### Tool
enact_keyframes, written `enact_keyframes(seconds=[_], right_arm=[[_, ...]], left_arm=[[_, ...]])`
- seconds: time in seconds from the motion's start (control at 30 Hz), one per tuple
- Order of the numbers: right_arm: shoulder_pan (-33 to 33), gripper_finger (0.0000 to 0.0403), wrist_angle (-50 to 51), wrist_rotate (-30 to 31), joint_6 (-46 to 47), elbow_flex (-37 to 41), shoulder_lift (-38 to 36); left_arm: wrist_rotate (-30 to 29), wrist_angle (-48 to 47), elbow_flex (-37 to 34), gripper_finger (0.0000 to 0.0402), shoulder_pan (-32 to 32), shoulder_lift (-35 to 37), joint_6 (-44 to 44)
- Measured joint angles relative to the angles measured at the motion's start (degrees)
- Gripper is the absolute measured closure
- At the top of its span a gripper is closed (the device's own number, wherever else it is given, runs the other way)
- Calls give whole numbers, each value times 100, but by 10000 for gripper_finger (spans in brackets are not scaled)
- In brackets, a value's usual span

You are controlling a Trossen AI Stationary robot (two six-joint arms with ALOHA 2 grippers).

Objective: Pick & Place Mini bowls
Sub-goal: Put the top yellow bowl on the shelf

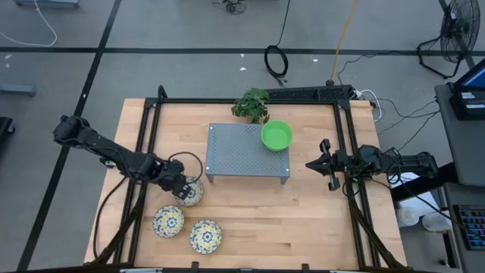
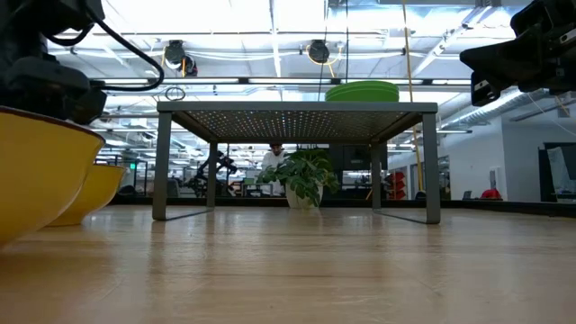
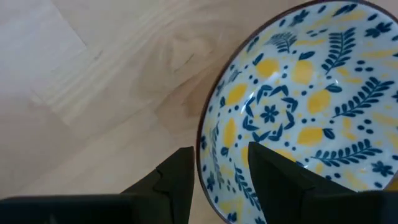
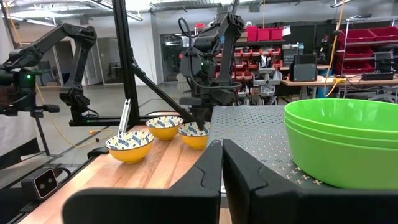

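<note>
Three white mini bowls with blue-and-yellow flowers sit on the table's near left. My left gripper (image 1: 184,190) is down at the rim of the farthest of them (image 1: 191,193), open around it. The other two floral bowls (image 1: 168,221) (image 1: 205,236) rest on their bases nearer the front edge. Several plain green mini bowls (image 1: 276,136) are stacked on the far right corner of a grey perforated stand (image 1: 235,152). My right gripper (image 1: 322,164) hovers right of the stand, shut and holding nothing. My left gripper is open around the floral bowl's rim (image 3: 203,149), on the side toward the table's left. One finger (image 3: 273,177) is inside the bowl and one finger (image 3: 177,177) outside. The fingers come down from above. In the right wrist view the bowl (image 4: 194,134) seems to sit on the table.
A small potted plant (image 1: 252,105) stands just behind the stand's far edge. A black frame (image 1: 345,152) runs along the table's sides. Bare wood lies in front of the stand and across the near right of the table (image 1: 303,220).
</note>
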State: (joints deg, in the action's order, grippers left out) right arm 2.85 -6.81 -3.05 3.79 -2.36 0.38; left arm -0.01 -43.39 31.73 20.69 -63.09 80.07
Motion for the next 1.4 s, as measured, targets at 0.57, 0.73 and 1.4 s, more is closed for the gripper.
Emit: enact_keyframes(seconds=[0.57, 0.73, 1.4], right_arm=[[-1, 403, 0, 0, 1, 0, 0], [0, 403, 0, 0, 0, -1, 0], [0, 403, 0, 0, 0, 1, 0]], left_arm=[[-660, -7, 0, 250, -354, 2, -2109], [-660, -6, 0, 250, -374, 2, -3409], [-890, 24, 0, 267, -374, 2, -4675]])
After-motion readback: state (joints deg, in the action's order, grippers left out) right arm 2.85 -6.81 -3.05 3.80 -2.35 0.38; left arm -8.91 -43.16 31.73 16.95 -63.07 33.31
